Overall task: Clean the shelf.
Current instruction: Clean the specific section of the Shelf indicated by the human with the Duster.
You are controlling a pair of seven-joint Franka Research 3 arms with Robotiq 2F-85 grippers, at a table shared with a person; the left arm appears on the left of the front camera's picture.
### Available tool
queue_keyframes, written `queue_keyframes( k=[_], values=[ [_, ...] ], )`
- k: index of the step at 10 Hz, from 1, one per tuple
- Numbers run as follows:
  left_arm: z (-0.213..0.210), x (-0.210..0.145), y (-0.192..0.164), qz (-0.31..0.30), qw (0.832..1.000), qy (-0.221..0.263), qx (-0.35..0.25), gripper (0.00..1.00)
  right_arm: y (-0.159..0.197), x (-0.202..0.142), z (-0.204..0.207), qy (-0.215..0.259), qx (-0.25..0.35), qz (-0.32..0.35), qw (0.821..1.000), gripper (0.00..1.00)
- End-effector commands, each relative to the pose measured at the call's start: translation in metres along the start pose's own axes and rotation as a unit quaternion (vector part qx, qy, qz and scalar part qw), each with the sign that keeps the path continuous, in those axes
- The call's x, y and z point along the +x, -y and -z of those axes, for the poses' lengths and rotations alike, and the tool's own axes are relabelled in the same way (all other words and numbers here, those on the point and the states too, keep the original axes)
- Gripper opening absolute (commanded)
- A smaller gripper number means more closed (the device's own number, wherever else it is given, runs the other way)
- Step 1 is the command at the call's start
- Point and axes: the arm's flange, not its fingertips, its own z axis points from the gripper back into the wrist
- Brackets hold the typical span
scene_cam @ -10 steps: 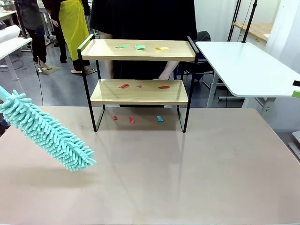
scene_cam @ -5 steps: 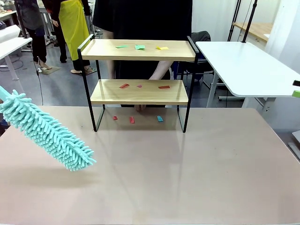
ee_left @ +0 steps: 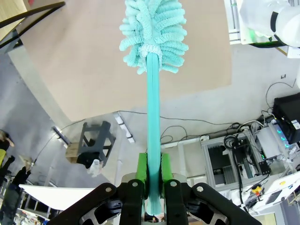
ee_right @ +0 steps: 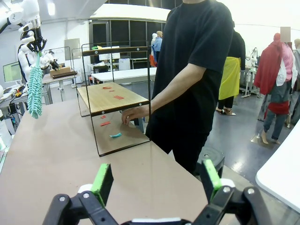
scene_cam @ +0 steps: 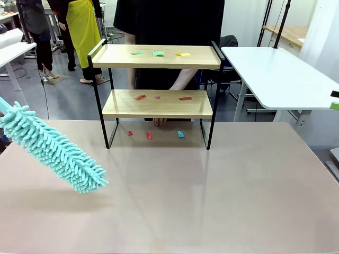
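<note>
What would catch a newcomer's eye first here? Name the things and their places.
The fluffy turquoise duster stands out first, held slanting over the left side of the table by the shut left gripper. Next comes the shelf at the far middle, with coloured scraps on both boards and on the tabletop beneath, where a person's hand reaches in from behind.

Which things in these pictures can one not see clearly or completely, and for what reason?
- Front view: the duster has its handle cut off by the left edge.
- Front view: the person's hand is mostly hidden behind the lower board of the shelf; whether it holds anything is unclear.
- Front view: the coloured scraps are too small to identify.
- Left wrist view: the shelf is cut off by the top-left corner.
</note>
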Motion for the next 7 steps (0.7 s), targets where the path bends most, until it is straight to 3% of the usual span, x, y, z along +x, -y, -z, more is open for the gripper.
queue_keyframes(
  k=[1, 7],
  values=[
    [-0.0001, -0.0031, 0.0037, 0.008, 1.0, 0.007, 0.002, 0.14, -0.0024, 0.0066, 0.0028, -0.012, -0.003, 0.007, 1.0, 1.0],
    [-0.0001, -0.0031, 0.0037, 0.008, 1.0, 0.007, 0.002, 0.14, -0.0024, 0.0066, 0.0028, -0.012, -0.003, 0.007, 1.0, 1.0]
  ],
)
